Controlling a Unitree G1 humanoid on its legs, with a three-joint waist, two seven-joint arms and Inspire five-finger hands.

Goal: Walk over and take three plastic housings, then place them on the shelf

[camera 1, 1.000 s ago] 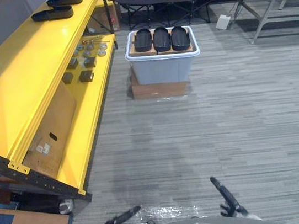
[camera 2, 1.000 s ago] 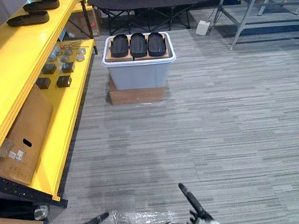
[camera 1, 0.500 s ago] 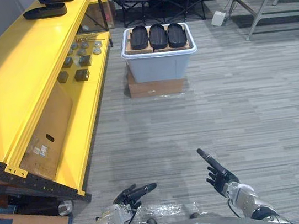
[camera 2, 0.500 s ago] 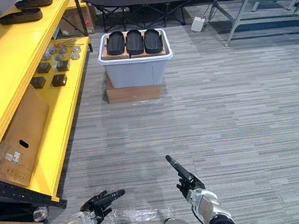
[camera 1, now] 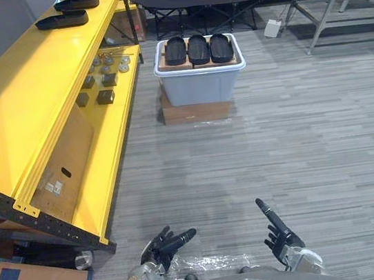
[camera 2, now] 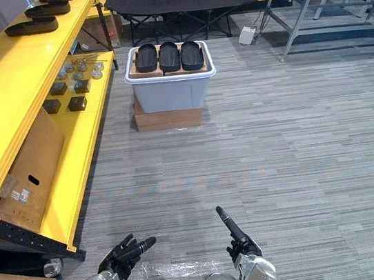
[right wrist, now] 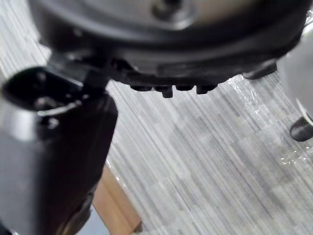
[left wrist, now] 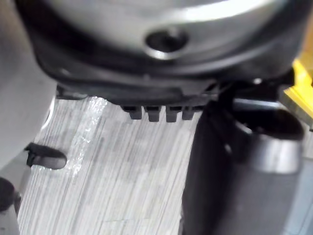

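3 plastic housings on grey bin (box beneath) beside yellow shelf

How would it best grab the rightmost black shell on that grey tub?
Probably the rightmost housing by its near end, from above: it lies flat, lengthwise toward the robot, with the middle housing close beside it and its outer side free.

Three black plastic housings lie side by side atop a grey tote on the striped carpet, near a yellow shelf whose top level carries more black housings. In the foreground, the left hand and right hand hover with fingers outstretched, holding nothing.
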